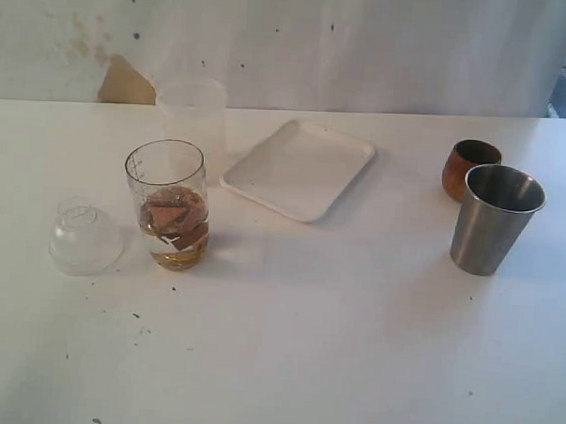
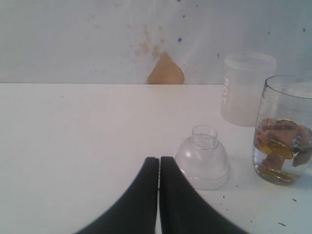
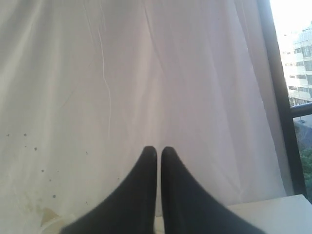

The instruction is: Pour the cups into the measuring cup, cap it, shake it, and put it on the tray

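Apparently the pouring is done: the measuring cup (image 1: 168,207) holds coins (image 2: 279,150), while the steel tumbler (image 1: 494,221) and wooden cup (image 1: 465,165) stand well apart from it. The cap (image 1: 83,236) lies beside it on the table (image 1: 352,346); the tray (image 1: 299,166) carries nothing. Capping, shaking and placing remain. The left gripper (image 2: 159,163) and right gripper (image 3: 159,152) are both closed on nothing.

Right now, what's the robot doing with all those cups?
Nothing is held. The left gripper is shut and empty near the cap, which sits beside the measuring cup. That cup has gold and brown bits in it. The right gripper is shut too, facing a curtain. The steel tumbler and wooden cup stand off to the right, and the tray is bare.
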`<state>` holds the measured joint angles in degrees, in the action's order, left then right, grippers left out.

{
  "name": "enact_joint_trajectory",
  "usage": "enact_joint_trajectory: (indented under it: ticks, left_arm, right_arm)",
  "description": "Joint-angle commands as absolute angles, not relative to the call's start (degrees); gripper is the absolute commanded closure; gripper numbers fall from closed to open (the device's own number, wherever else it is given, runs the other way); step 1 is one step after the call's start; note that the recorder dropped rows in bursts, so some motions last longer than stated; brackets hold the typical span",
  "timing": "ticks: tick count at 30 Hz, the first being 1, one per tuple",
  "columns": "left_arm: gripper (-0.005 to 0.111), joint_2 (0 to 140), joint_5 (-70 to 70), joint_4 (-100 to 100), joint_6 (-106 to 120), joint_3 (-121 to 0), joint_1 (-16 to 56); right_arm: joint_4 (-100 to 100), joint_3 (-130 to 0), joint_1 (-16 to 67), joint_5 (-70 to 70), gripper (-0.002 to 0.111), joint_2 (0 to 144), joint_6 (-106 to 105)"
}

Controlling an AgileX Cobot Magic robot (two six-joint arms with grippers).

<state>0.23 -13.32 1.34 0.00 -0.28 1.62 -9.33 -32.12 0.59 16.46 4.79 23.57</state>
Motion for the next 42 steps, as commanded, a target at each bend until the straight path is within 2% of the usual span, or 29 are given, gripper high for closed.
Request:
enact_joint_trajectory:
  ticks: [1, 6, 9, 11, 19, 22, 27, 29, 42]
  left_arm:
    - [0.106, 0.00, -13.30, 2.07, 0.00, 0.00, 1.97]
    - [0.106, 0.00, -13.30, 2.07, 0.00, 0.00, 1.97]
    - [0.106, 0.00, -13.30, 2.07, 0.00, 0.00, 1.97]
    - [0.106, 0.00, -13.30, 2.07, 0.00, 0.00, 1.97]
    - [0.106, 0.00, -13.30, 2.07, 0.00, 0.00, 1.97]
    - [0.106, 0.00, -13.30, 2.07, 0.00, 0.00, 1.97]
    - [0.106, 0.00, -13.30, 2.07, 0.00, 0.00, 1.97]
    - [0.106, 0.00, -13.30, 2.07, 0.00, 0.00, 1.97]
    - [0.106, 0.00, -13.38, 2.07, 0.00, 0.00, 1.90]
  right_arm:
    - [-10.20, -30.60, 1.35, 16.26, 0.106, 4.53, 22.08]
    - [-7.24, -24.50, 2.30, 7.56, 0.106, 4.53, 14.97]
    - [5.07, -17.44, 2.30, -4.84, 0.106, 4.53, 0.00]
    - [12.01, -14.44, 2.30, -7.38, 0.106, 4.53, -7.13]
    - [6.83, 0.00, 2.30, -7.00, 0.106, 4.53, -9.58]
    - [4.10, 0.00, 2.17, 5.14, 0.106, 4.53, -6.56]
    - [2.47, 0.00, 2.17, 16.06, 0.106, 3.70, -4.53]
    - [2.51, 0.00, 2.07, 17.00, 0.106, 0.00, -4.76]
    - [2.84, 0.00, 1.63, 17.78, 0.106, 0.00, -3.64]
